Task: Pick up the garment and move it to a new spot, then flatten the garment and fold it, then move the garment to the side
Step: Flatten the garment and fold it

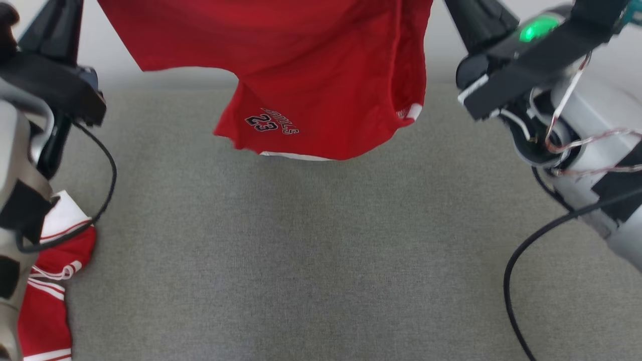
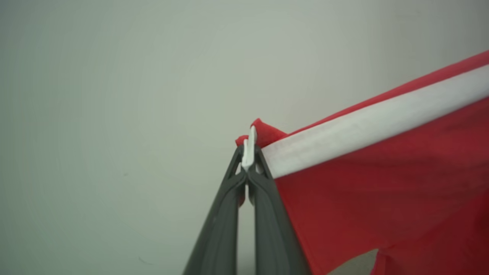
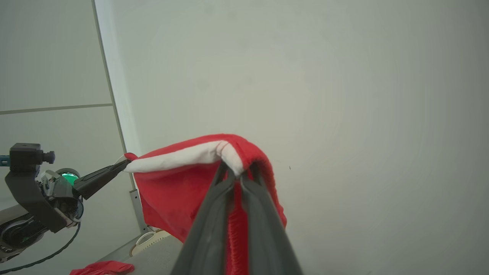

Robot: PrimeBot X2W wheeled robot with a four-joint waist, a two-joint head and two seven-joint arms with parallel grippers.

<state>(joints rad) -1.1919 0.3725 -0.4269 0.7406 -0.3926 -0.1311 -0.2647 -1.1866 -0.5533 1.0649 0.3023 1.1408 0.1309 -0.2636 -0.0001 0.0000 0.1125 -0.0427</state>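
red garment (image 1: 311,65) aloft over grey surface (image 1: 321,260)

red shorts (image 1: 311,75) airborne, white waistband (image 2: 366,126) pinched at each end between left fingers (image 2: 225,214) and right fingers (image 3: 263,221), body hanging below them, "23" print near hem.

The grey table (image 1: 321,260) lies open under the hanging red garment (image 1: 301,60). A second garment (image 1: 50,296) (partly behind the left arm (image 1: 17,165)) takes its near-left corner; a black cable (image 1: 507,281) loops at right.
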